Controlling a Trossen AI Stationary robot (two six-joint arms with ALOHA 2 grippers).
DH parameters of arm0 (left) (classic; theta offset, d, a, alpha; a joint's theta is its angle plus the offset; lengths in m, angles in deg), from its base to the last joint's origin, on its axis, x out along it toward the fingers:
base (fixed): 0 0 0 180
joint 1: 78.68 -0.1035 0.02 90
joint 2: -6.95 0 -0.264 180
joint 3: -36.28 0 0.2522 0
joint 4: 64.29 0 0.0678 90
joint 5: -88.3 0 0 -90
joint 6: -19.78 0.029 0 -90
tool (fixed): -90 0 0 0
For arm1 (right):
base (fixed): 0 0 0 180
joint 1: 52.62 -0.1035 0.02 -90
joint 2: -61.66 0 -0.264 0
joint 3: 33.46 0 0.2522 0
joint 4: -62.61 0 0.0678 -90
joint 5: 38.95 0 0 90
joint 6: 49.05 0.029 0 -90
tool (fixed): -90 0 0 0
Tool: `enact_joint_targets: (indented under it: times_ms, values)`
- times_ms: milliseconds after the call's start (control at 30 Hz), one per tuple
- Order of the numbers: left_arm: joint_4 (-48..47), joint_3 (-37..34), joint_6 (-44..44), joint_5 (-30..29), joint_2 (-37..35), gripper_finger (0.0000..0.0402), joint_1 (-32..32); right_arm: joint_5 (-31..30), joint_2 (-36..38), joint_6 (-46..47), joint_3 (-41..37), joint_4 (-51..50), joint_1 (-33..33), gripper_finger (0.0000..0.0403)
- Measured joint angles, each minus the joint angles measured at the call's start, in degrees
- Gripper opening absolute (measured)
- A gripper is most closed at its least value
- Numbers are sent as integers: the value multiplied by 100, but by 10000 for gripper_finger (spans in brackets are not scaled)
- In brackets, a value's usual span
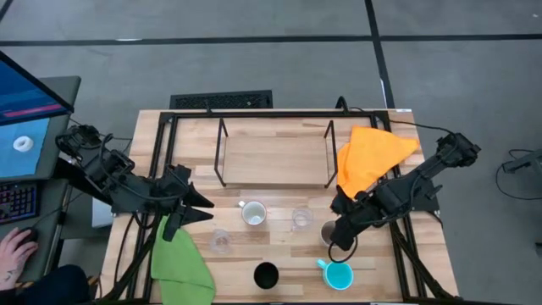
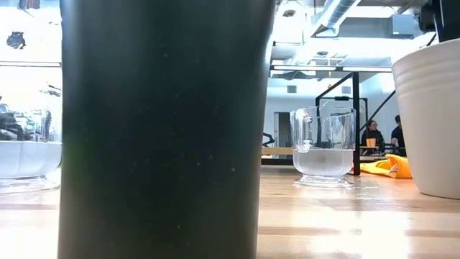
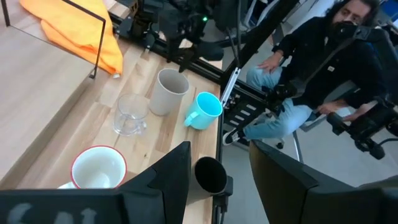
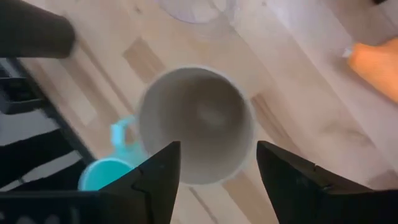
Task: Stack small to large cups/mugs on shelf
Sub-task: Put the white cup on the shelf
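The grey-beige mug [image 1: 329,232] stands upright on the table at the front right. My right gripper [image 1: 340,240] hangs open just above it, a finger on either side of its rim [image 4: 196,124]; I see no touch. The light blue mug [image 1: 339,274], the black mug [image 1: 266,275], the white mug [image 1: 253,213] and two clear glass cups [image 1: 302,218] [image 1: 221,241] stand on the table. The shelf [image 1: 275,154] stands behind them with nothing on its board. My left gripper [image 1: 200,208] is open at the left, level with the white mug.
An orange cloth [image 1: 373,157] lies just to the right of the shelf and a green cloth [image 1: 178,258] at the front left. The black outer frame [image 1: 161,144] rims the table. A person sits beyond the table's right edge [image 3: 323,62]; a hand [image 1: 13,250] rests at a keyboard at the left.
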Motion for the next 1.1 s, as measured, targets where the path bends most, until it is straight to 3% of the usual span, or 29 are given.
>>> enact_joint_targets:
  times_ms: [467, 600, 800, 1100]
  values:
    - [-4, 0, 6, 153, 2, 155, 9, 2, 4, -5, -840, 581, 56, 224]
    - [-4, 0, 6, 153, 2, 155, 9, 4, 4, 40, -895, 616, 56, 167]
    - [-4, 0, 6, 156, 2, 155, 9, 163, 4, 42, -896, 626, 107, 25]
    - [-4, 0, 6, 169, 2, 155, 9, 326, 157, -354, -192, 216, 364, 9]
